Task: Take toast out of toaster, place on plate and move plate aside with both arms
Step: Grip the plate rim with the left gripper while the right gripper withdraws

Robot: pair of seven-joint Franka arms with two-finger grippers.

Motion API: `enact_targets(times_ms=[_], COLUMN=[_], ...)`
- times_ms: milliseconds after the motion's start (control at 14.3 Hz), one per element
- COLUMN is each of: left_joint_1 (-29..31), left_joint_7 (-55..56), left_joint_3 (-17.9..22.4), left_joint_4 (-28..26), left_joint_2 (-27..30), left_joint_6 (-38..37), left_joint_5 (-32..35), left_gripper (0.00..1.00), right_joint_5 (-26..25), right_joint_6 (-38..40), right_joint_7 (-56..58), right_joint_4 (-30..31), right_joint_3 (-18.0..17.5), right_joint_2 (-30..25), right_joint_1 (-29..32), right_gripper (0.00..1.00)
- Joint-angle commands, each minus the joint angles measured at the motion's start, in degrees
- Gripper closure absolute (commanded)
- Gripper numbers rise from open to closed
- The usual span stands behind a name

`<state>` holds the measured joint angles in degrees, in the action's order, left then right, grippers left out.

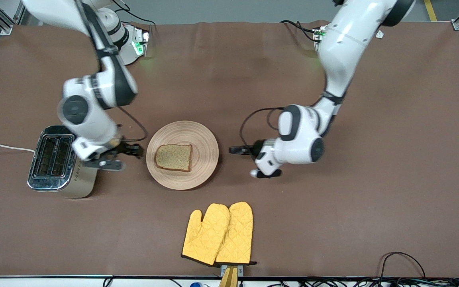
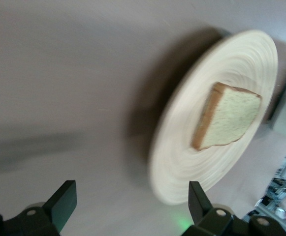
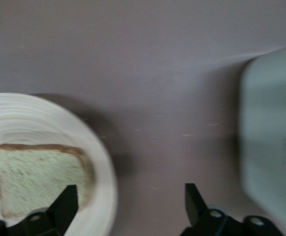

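plate (image 1: 201, 137): pale beige wood, concentric ring grain | toast (image 1: 173, 157): speckled brown, darker crust | toaster (image 1: 56, 163): shiny silver, dark slots, dotted side | mitts (image 1: 218, 233): yellow, quilted diamond pattern, dark edging | table (image 1: 373, 219): plain brown | arms (image 1: 341, 52): white with black bands, green-lit bases

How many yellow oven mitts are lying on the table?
2. The oven mitts lie side by side, overlapping, near the table edge closest to the front camera, nearer to it than the plate. None seems hidden.

chrome toaster (image 1: 56, 161), white cord (image 1: 2, 146), yellow oven mitts (image 1: 218, 234)
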<state>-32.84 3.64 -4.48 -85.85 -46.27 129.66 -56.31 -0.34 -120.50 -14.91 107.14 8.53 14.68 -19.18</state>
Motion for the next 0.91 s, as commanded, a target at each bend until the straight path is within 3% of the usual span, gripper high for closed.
enact_targets(times_ms=[0,140,209,349,419,628,837], left_joint_1=[-3.53,-4.6,-5.12,-5.48,-5.57,-5.66,-5.66], left_joint_7=[-0.56,-3.27,-5.2,-9.33,-10.31,-11.88,-14.18], left_joint_3=[0.18,-0.09,-0.43,-0.61,-0.61,-0.61,-0.53], left_joint_4=[9.2,9.56,9.47,9.21,9.21,9.21,8.77], left_joint_2=[-7.16,-8.48,-8.92,-9.1,-9.37,-9.46,-9.37], left_joint_6=[1.98,5.24,6.3,8.23,8.42,9.65,10.61], left_joint_5=[-4.94,-5.12,-5.12,-5.21,-5.21,-5.47,-5.3], left_gripper=[0.0,0.03,0.16,0.79,0.97,1.0,1.0], right_joint_5=[-0.62,-0.89,-0.8,-0.71,-0.63,-0.54,0.25], right_joint_6=[11.22,16.59,20.01,27.31,29.69,32.61,32.52], right_joint_7=[4.01,5.93,7.94,10.51,10.69,10.69,10.6], right_joint_4=[-10.34,-16.59,-19.22,-22.84,-23.2,-20.93,-21.1], right_joint_3=[-1.06,-1.06,-1.06,-1.06,-1.06,-1.06,-1.06], right_joint_2=[-0.61,-0.79,-1.14,-2.89,-4.55,-9.39,-9.75], right_joint_1=[5.71,8.62,9.76,11.0,11.44,12.14,13.99], right_gripper=[0.0,0.0,0.0,0.0,0.0,0.0,0.0])
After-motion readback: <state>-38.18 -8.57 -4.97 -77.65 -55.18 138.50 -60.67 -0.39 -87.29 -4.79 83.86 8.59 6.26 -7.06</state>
